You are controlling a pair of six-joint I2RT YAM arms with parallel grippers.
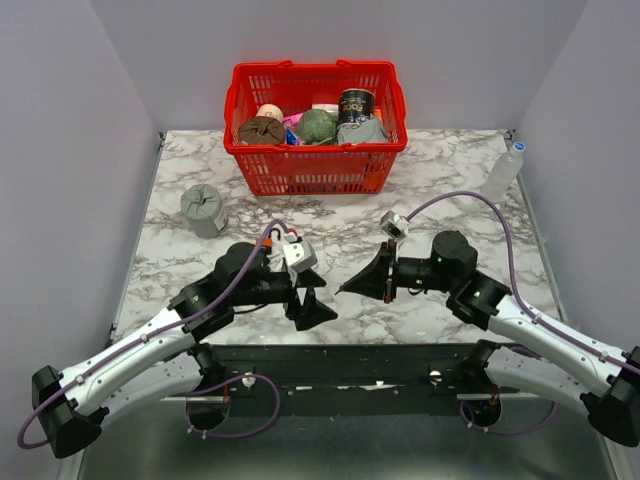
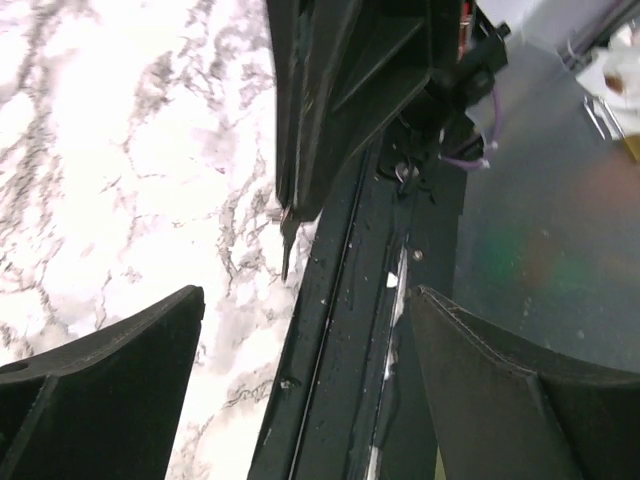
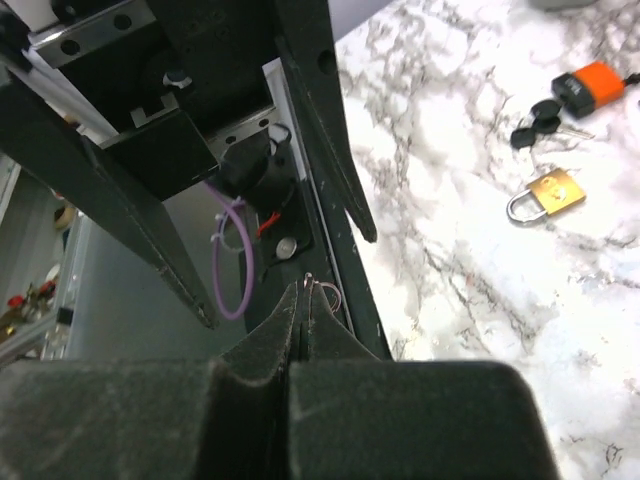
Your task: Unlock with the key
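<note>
My right gripper [image 3: 304, 296] is shut on the key, high over the table's front edge. Only the key's thin tip [image 3: 330, 296] shows beyond the pinched tips. In the left wrist view its thin metal blade [image 2: 287, 248] sticks out below the right gripper's fingertips. My left gripper [image 2: 305, 390] is open with nothing between its fingers, just left of the right gripper [image 1: 344, 290]. The brass padlock [image 3: 548, 194] lies flat on the marble. The orange-and-black padlock [image 3: 588, 85] lies beyond it, with black-headed keys [image 3: 538, 120] beside it.
A red basket [image 1: 248, 150] with several items stands at the back centre. A grey folded object [image 1: 204, 210] sits at the back left and a clear bottle [image 1: 503, 172] at the right edge. The black frame rail [image 2: 330, 330] runs along the table's front edge.
</note>
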